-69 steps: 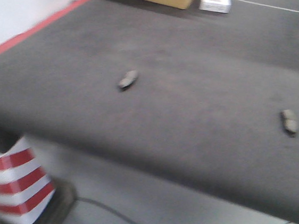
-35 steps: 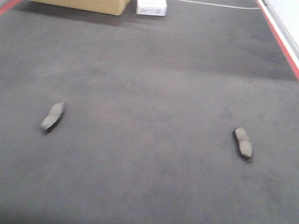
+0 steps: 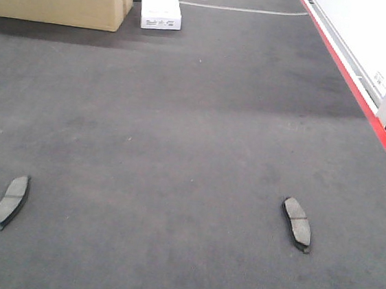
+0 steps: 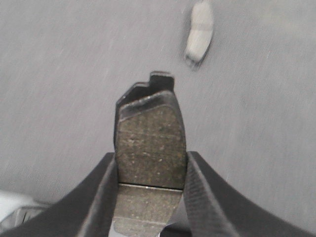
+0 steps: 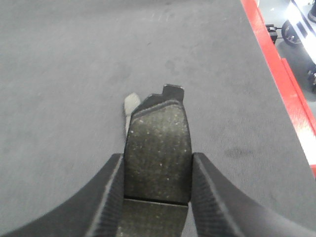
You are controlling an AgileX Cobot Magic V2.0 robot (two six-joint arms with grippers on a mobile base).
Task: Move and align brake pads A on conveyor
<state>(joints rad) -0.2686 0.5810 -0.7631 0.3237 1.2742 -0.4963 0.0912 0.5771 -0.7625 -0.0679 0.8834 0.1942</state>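
Your left tool [image 4: 150,163] pinches a grey curved brake pad [image 4: 150,143]; your right tool [image 5: 157,163] pinches another grey pad [image 5: 158,143]. Both point forward, lengthwise, above the dark felt conveyor [image 3: 178,150].

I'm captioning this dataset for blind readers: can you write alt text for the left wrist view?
The left pincer, seen from just behind, is shut on a brake pad, its grey friction face up and its black backing plate poking out ahead. Beyond it, a second brake pad lies blurred on the dark grey conveyor.
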